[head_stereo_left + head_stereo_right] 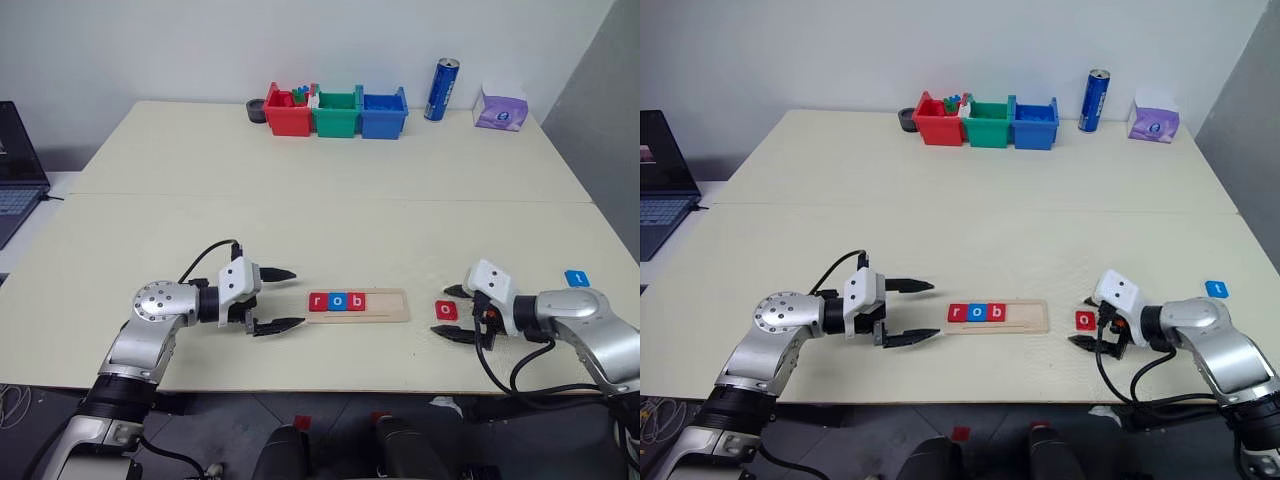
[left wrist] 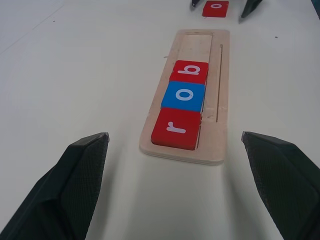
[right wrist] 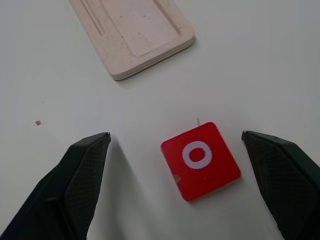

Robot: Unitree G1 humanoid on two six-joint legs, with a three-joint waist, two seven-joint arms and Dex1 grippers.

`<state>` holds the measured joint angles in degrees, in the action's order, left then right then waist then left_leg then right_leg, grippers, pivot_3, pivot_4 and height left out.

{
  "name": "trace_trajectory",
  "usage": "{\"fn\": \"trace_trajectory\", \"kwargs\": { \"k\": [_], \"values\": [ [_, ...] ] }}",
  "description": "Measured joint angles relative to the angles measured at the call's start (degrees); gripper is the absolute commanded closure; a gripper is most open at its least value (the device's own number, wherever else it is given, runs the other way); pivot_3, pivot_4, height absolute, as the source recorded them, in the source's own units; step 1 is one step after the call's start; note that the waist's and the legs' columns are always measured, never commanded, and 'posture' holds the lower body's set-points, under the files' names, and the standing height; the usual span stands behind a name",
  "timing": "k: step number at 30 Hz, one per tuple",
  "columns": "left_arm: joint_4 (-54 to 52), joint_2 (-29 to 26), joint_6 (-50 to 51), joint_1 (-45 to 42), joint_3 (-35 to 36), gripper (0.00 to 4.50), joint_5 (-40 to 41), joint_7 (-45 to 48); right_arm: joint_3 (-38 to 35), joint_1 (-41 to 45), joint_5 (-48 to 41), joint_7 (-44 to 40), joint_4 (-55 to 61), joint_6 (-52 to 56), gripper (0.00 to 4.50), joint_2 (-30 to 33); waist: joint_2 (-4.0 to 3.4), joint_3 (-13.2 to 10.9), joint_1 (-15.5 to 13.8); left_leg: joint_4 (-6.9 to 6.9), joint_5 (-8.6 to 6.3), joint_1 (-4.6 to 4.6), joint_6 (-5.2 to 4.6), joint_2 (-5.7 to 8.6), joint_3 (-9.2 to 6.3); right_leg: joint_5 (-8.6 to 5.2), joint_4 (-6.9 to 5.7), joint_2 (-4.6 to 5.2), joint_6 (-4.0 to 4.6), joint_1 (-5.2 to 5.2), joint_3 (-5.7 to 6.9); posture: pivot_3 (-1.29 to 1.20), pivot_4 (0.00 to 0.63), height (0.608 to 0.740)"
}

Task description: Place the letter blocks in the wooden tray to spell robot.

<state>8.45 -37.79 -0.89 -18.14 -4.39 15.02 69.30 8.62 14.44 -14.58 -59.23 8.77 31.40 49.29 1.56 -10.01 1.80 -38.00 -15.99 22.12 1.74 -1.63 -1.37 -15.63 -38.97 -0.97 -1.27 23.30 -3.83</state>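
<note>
The wooden tray lies near the table's front edge and holds three letter blocks at its left end: a red r, a blue o and a red b. Its right half is bare. A red o block lies flat on the table just right of the tray, between the open fingers of my right gripper, untouched. A blue t block lies further right. My left gripper stands open just left of the tray, holding nothing.
Red, green and blue plastic bins stand at the back middle, with a blue can and a purple tissue box to their right. A laptop sits off the table's left side.
</note>
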Motion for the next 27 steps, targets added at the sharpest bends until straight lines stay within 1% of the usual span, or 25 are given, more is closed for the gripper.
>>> {"fn": "trace_trajectory", "kwargs": {
  "k": [2, 4, 5, 8, 11, 16, 19, 23, 27],
  "values": [
    [-0.3, 0.0, 0.4, 0.0, 0.0, 0.00, 0.0, -0.1, 0.4, 0.5, 0.3, -0.8, -0.8, -0.4, 0.93, 0.1, 0.00, 0.0, 0.0, 0.00, 0.00, 0.00, 0.00, 0.00, 0.00, 0.00, 0.00, 0.00, 0.00, 0.00, 0.01, 0.00, 0.150, 0.740],
    [-0.7, -0.1, 0.5, 0.0, 0.0, 0.00, 0.0, -0.1, 0.5, 0.8, 0.6, -1.3, -1.4, -0.8, 1.64, 0.2, 0.00, 0.0, 0.0, 0.00, 0.00, 0.00, 0.00, 0.00, 0.00, 0.00, -0.01, 0.00, 0.00, 0.00, 0.02, 0.00, 0.150, 0.740],
    [-1.1, -0.1, 0.6, 0.0, 0.0, 0.00, 0.0, -0.1, 0.6, 0.9, 0.6, -1.7, -1.5, -0.9, 2.06, 0.2, 0.00, 0.0, 0.0, 0.00, 0.00, 0.00, 0.00, 0.00, 0.00, 0.00, 0.00, 0.00, 0.00, 0.00, 0.02, 0.00, 0.150, 0.740],
    [-1.4, -0.3, 0.6, 0.3, 0.0, 0.00, 0.0, -0.2, 0.6, 1.0, 0.8, -2.0, -1.6, -1.2, 3.05, 0.1, 0.00, 0.0, 0.0, 0.00, 0.00, 0.00, 0.00, 0.00, 0.00, 0.01, -0.01, 0.00, 0.01, 0.00, 0.01, 0.00, 0.150, 0.740],
    [-1.4, -0.3, 0.6, 0.8, 0.0, 0.00, 0.0, -0.7, 0.6, 2.1, 0.8, -2.4, -1.3, -1.1, 3.05, 0.1, -0.02, 0.0, 0.0, -0.01, 0.00, -0.01, 0.00, -0.01, -0.02, 0.01, -0.02, 0.00, 0.01, 0.00, 0.00, 0.00, 0.150, 0.740],
    [-1.6, -1.2, 0.6, 1.6, 0.2, 0.00, 0.0, -1.1, 1.0, 5.8, -0.2, -3.1, 3.1, 0.4, 3.05, -0.6, -0.03, 0.0, 0.1, 0.00, 0.00, -0.04, 0.00, -0.04, -0.07, 0.01, -0.03, 0.00, 0.02, 0.01, -0.01, 0.00, 0.150, 0.740],
    [-1.6, -1.4, 0.6, 1.7, 0.2, 0.00, 0.0, -1.1, 4.2, 10.0, 0.1, -2.6, 4.7, 2.4, 3.05, -3.5, -0.02, 0.0, 0.1, -0.01, 0.00, -0.04, 0.00, -0.04, -0.08, 0.02, -0.04, 0.00, 0.02, 0.00, 0.03, 0.00, 0.150, 0.740],
    [-1.7, -1.4, 0.5, 1.7, 0.2, 0.00, 0.0, -1.3, 9.1, 13.8, 2.3, -1.1, 3.6, 5.0, 3.05, -7.2, -0.03, 0.0, 0.0, -0.01, 0.00, -0.01, 0.01, -0.01, -0.07, 0.11, -0.02, 0.01, 0.19, 0.01, 0.03, 0.00, 0.150, 0.740],
    [-1.9, -1.4, 0.5, 1.8, 0.2, 0.00, 0.0, -1.6, 11.1, 15.8, 4.0, 0.0, 2.7, 5.6, 3.05, -9.5, -0.03, 0.0, -0.1, -0.02, 0.00, 0.03, 0.01, 0.01, -0.08, 0.12, -0.02, 0.05, 0.20, 0.01, 0.08, 0.00, 0.150, 0.740]
  ]
}}
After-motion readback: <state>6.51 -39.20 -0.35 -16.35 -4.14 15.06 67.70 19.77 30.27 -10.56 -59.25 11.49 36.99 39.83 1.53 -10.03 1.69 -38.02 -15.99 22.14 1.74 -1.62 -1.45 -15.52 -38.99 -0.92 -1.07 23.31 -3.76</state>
